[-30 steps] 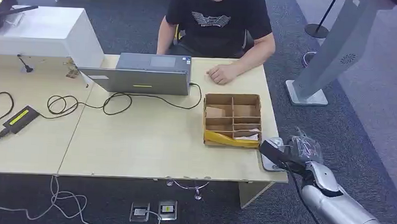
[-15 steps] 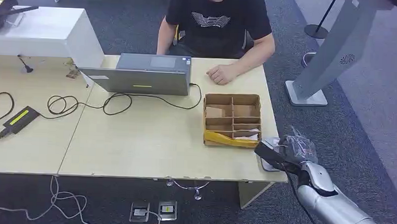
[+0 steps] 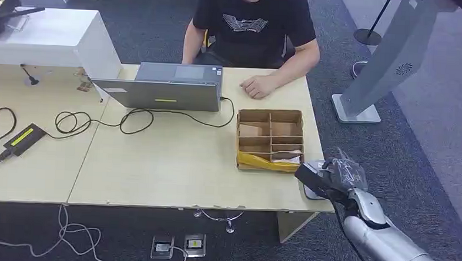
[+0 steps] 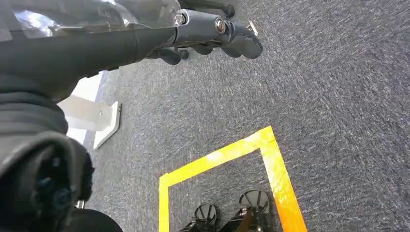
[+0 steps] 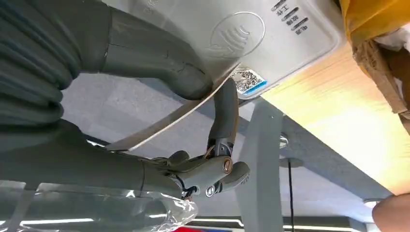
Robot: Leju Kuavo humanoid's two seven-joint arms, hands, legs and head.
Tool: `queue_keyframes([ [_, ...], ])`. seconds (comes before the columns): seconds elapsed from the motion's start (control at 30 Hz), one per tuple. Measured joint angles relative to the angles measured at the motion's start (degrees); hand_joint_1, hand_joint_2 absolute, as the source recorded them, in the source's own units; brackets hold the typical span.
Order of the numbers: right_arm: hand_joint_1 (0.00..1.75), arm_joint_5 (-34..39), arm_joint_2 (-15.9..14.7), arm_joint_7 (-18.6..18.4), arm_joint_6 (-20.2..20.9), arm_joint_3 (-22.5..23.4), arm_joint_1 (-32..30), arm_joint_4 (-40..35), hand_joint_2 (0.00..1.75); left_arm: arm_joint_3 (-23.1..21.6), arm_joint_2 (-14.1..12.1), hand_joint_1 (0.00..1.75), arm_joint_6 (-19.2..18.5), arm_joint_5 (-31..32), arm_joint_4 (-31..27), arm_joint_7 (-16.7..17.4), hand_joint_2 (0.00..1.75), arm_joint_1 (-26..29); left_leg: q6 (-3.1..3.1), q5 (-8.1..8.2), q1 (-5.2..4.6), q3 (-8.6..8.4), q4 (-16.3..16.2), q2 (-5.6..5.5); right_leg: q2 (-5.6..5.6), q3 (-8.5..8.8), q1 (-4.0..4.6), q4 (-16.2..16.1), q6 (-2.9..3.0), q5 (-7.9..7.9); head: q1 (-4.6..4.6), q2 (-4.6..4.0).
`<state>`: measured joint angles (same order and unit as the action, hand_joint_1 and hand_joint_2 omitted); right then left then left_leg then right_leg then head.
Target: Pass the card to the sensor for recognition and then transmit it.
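Between thumb and finger of the right hand [image 5: 159, 96], a thin dark card [image 5: 169, 118] sits edge-on, just beside the white sensor [image 5: 251, 34].

We see even, bright indoor light with soft, faint shadows. Beside our right hand [image 5: 145, 121], the pale sensor [image 5: 232, 34] glares slightly and the table [image 5: 333, 125] glows warm. Close to the left hand [image 4: 96, 43], plastic wrap glints; near parts blur.
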<state>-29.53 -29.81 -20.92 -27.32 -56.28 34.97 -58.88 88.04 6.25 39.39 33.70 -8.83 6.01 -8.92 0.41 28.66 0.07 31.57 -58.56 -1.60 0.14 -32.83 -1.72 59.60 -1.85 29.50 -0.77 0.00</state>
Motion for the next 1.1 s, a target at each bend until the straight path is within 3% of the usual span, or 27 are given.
queue_keyframes([
  [0.27,1.75,-0.6,0.1,-0.3,-1.9,-0.5,0.0,0.3,1.75,0.0,0.0,0.00,0.1,-0.6,0.0,0.0,0.00,0.0,0.00,0.00,0.00,-0.01,0.0,0.01,0.00,0.01,0.00,0.0,0.00,0.00,0.00,0.00],
  [0.4,1.75,-6.8,-0.4,-4.2,-2.5,-0.6,0.6,0.3,1.75,0.0,0.0,0.00,0.2,-1.2,0.0,0.0,0.00,0.0,0.00,-0.01,-0.01,0.03,0.0,-0.01,-0.01,0.00,-0.01,0.0,-0.01,-0.02,0.00,0.00],
  [0.57,1.75,-9.7,-1.8,-6.9,-1.6,-0.2,1.9,-0.8,1.75,0.0,0.0,0.00,0.2,-1.7,0.0,0.0,0.00,0.0,0.00,0.00,-0.01,0.03,0.0,-0.01,0.00,-0.01,-0.01,0.0,-0.01,-0.02,0.00,0.00],
  [0.73,1.75,-14.3,-4.9,-11.1,1.4,2.0,3.2,-5.2,1.75,0.0,-0.2,0.00,-0.9,-1.7,0.0,0.0,0.00,0.1,0.00,0.00,-0.01,0.05,0.0,-0.01,-0.01,-0.03,-0.01,0.0,-0.01,-0.02,0.00,0.00],
  [1.1,1.75,-22.4,-10.0,-14.8,8.4,7.7,3.9,-17.2,1.75,0.0,-0.7,0.00,-2.5,-1.0,0.0,0.0,0.00,0.1,0.00,0.00,0.00,0.05,0.0,-0.01,-0.01,-0.02,-0.01,0.0,-0.01,-0.03,0.00,0.00],
])
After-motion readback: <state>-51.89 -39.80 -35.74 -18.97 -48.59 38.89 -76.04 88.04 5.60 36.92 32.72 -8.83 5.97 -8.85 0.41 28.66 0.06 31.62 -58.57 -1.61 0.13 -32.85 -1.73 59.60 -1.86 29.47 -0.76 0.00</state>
